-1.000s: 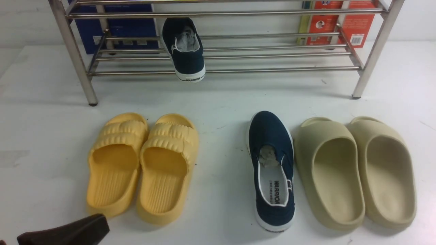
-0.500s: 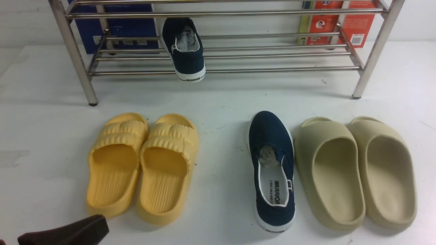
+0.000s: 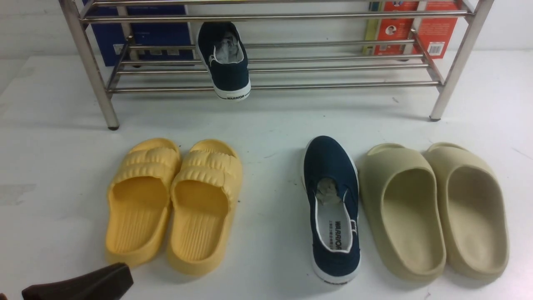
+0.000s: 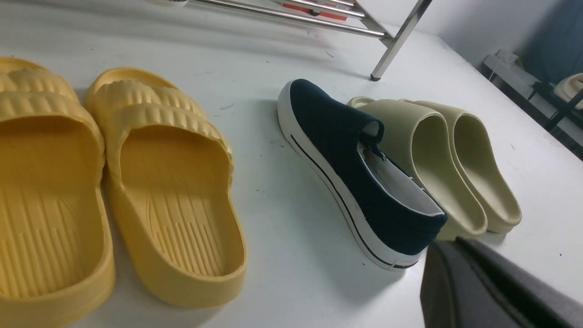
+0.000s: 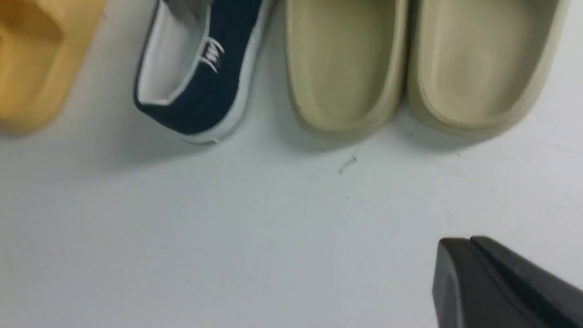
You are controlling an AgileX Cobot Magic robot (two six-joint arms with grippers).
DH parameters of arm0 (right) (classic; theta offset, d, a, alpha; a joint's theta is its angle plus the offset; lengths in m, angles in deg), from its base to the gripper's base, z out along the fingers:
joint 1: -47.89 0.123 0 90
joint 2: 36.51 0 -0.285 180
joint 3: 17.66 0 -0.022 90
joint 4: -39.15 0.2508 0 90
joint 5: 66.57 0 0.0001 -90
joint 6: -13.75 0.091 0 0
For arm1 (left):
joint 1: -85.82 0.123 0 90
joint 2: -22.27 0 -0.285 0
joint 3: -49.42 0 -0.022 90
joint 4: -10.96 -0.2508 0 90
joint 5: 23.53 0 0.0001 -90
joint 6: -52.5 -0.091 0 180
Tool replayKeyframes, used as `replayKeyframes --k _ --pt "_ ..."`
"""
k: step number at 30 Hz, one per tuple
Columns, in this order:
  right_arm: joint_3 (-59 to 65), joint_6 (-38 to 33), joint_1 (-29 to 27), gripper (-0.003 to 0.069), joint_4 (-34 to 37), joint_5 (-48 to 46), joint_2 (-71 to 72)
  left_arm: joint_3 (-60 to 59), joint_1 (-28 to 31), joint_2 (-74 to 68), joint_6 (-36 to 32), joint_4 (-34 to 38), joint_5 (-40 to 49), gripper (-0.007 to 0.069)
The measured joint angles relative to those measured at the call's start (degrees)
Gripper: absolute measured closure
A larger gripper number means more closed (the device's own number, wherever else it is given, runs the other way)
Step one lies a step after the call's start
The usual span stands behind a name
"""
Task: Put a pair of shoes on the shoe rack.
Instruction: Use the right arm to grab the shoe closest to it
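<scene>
One navy-blue shoe point(image 3: 227, 62) hangs heel-down on the lower tubes of the steel shoe rack point(image 3: 333, 85). The other navy shoe point(image 3: 333, 208) lies on the white table between the slide pairs, and also shows in the wrist views point(image 4: 360, 182) point(image 5: 205, 77). My left gripper point(image 3: 123, 271) is shut and empty at the near left corner, in front of the yellow slides; its dark tip point(image 4: 448, 243) sits well to the left of the table shoe. My right gripper point(image 5: 469, 240) is shut on nothing above bare table, nearer than the beige slides; it is out of the front view.
A pair of yellow ribbed slides point(image 3: 175, 204) lies left of the table shoe and a pair of beige slides point(image 3: 435, 208) close on its right. A blue box point(image 3: 145, 33) and a red box point(image 3: 416, 29) stand behind the rack.
</scene>
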Motion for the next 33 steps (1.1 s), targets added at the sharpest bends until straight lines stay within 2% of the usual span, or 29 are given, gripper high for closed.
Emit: replayKeyframes --k 5,8,9,10,11,13,14,15,17,19,20,21,23,25,29,33 --pt "-7.7 -1.7 0.9 0.0643 -1.5 -1.9 -15.8 0.0 0.0 0.0 0.0 0.0 0.0 0.0638" --pt "-11.8 0.4 7.5 0.0643 -1.1 0.0 -23.9 0.0 0.0 0.0 0.0 0.0 0.0 0.0636" --pt "-12.0 0.7 8.1 0.0643 -1.1 0.3 -23.9 0.0 0.0 0.0 0.0 0.0 0.0 0.0636" --pt "-13.8 3.7 14.1 0.064 -1.5 2.0 -27.4 0.0 0.0 0.0 0.0 0.0 0.0 0.0634" --pt "-15.0 6.0 17.7 0.0634 -2.4 3.0 -29.5 0.0 0.0 0.0 0.0 0.0 0.0 0.0634" --pt "-16.6 9.0 21.3 0.0621 -4.1 4.1 -32.2 0.0 0.0 0.0 0.0 0.0 0.0 0.0633" --pt "-18.7 12.7 26.9 0.0593 -6.4 5.0 -35.7 0.0 0.0 0.0 0.0 0.0 0.0 0.0631" --pt "-20.3 15.4 30.0 0.0565 -8.1 5.4 -38.5 0.0 0.0 0.0 0.0 0.0 0.0 0.063" --pt "-22.7 18.5 33.2 0.0522 -10.2 5.6 -41.9 0.0 0.0 0.0 0.0 0.0 0.0 0.0629" --pt "-27.4 23.0 38.5 0.0396 -14.1 6.1 -49.9 0.0 0.0 0.0 0.0 0.0 0.0 0.0628" --pt "-28.1 23.2 38.8 0.0386 -14.4 6.2 -50.4 0.0 0.0 0.0 0.0 0.0 0.0 0.0628" --pt "-30.5 24.0 40.3 0.0319 -15.9 6.5 -54.0 0.0 0.0 0.0 0.0 0.0 0.0 0.0628" --pt "-32.6 24.1 41.2 0.0256 -17.0 7.0 -57.2 0.0 0.0 0.0 0.0 0.0 0.0 0.0628" --pt "-36.6 24.2 41.8 0.016 -18.3 8.7 -62.5 0.0 0.0 0.0 0.0 0.0 0.0 0.0626" --pt "-39.3 24.4 41.7 0.0114 -20.8 10.7 -67.6 0.0 0.0 0.0 0.0 0.0 0.0 0.0623" --pt "-39.6 24.4 41.1 0.0133 -22.3 11.0 -71.4 0.0 0.0 0.0 0.0 0.0 0.0 0.062"
